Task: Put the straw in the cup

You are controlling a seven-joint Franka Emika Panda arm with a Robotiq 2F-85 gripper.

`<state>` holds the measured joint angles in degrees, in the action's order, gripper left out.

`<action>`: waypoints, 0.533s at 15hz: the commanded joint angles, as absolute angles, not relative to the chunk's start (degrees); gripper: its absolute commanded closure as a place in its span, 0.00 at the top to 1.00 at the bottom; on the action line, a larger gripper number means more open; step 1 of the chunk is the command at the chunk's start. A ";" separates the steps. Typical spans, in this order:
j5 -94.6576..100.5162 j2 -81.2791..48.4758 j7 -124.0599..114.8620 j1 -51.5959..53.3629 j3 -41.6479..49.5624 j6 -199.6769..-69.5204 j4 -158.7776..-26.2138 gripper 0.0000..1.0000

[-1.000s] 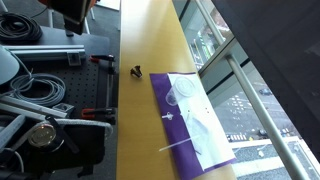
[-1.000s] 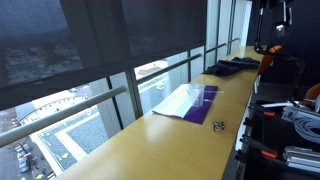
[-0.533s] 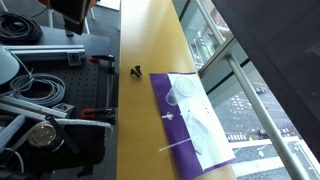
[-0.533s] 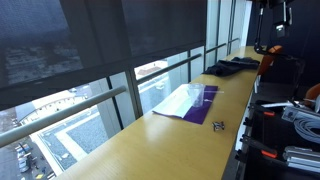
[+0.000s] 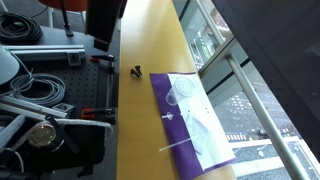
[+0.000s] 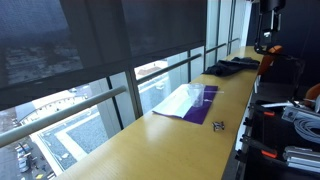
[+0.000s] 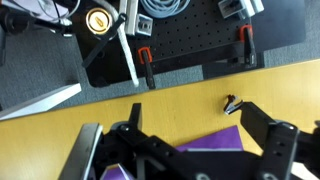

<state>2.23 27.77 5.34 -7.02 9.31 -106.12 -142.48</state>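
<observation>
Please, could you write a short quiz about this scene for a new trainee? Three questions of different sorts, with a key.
1. True or false: the straw is in the cup.
2. The cup is on: A) the purple mat; B) bare wood; C) the floor.
3. Fill in: the gripper is ____ and holds nothing.
Key: 1 false; 2 A; 3 open.

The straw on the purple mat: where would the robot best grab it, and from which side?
Probably near its middle, from straight above, the gripper closing across its width. The straw lies flat, one end poking past the purple mat onto the counter, so only its thin sides can be pinched. A middle grip should keep it balanced for tipping into the cup.
</observation>
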 commanded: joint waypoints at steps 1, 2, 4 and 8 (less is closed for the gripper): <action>1.87 18.54 8.14 -5.88 9.43 -116.90 -139.76 1.00; 1.54 15.54 9.38 -5.51 9.62 -120.95 -139.01 1.00; 1.06 9.14 11.92 -5.07 9.69 -126.65 -136.42 1.00; 0.49 -4.08 15.38 -5.93 9.48 -132.48 -127.43 1.00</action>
